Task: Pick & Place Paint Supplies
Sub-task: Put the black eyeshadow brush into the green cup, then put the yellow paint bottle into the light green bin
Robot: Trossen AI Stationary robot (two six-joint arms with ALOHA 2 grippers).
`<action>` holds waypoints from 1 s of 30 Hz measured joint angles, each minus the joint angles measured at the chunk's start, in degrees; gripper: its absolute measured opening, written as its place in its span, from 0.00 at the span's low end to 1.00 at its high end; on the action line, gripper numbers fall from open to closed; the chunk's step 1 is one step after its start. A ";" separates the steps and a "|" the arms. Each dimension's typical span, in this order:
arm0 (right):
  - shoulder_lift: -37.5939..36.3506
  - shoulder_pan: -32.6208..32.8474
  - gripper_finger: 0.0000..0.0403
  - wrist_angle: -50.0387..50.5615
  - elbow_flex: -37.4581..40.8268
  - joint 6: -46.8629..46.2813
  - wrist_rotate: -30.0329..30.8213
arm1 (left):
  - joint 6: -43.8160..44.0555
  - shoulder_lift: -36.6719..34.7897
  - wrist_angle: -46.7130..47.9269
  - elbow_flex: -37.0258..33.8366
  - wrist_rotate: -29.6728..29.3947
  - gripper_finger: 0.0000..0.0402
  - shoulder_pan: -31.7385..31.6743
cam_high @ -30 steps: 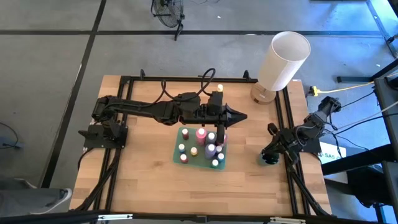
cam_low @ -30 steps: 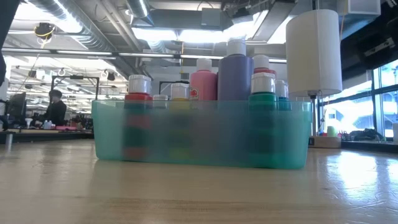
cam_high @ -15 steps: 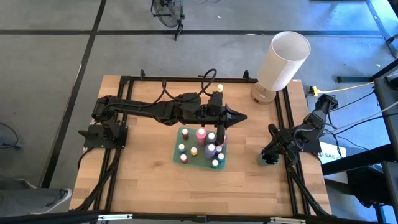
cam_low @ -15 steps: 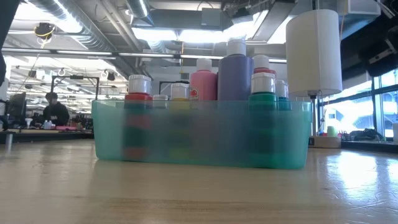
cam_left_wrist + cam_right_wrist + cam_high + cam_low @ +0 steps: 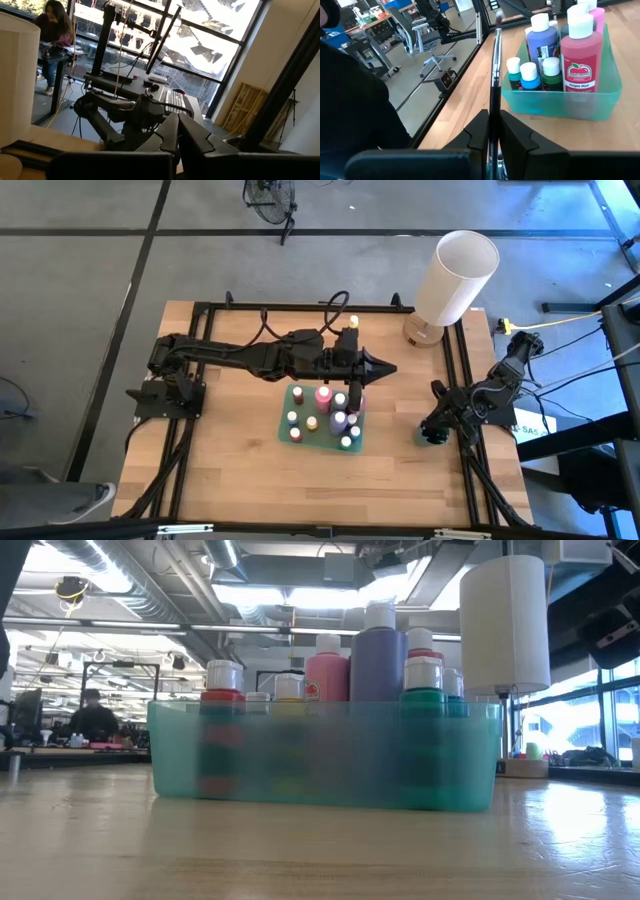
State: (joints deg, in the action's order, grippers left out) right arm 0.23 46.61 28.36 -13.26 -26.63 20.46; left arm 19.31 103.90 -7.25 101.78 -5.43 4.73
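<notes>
In the right wrist view the right gripper pinches a thin dark brush between nearly closed fingers, at the table's right edge. Past the brush tip stands a teal bin holding paint bottles: red, blue, green, purple, pink. In the high view the bin sits mid-table. The left gripper hovers at its far rim, fingers closed on nothing. A tall white cylinder stands at the far right corner.
</notes>
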 joint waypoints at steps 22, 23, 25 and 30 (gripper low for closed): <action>0.01 0.00 0.13 0.17 0.00 -5.09 -0.97 | 0.96 1.53 4.05 -0.02 0.47 0.02 -0.90; 0.00 0.00 0.13 0.21 0.00 -5.45 -1.09 | 0.94 1.53 4.05 -0.02 0.49 0.02 -0.97; 0.01 0.00 0.16 0.26 0.00 -5.77 -1.06 | 0.92 1.53 4.05 -0.02 0.63 0.02 -1.09; 0.00 0.00 0.24 0.01 0.00 -4.81 -1.06 | 0.94 1.53 4.05 -0.02 0.71 0.01 -1.52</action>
State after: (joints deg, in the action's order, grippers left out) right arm 0.23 46.61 28.37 -13.26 -31.44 19.40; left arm 20.25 105.43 -3.20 101.75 -4.72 3.21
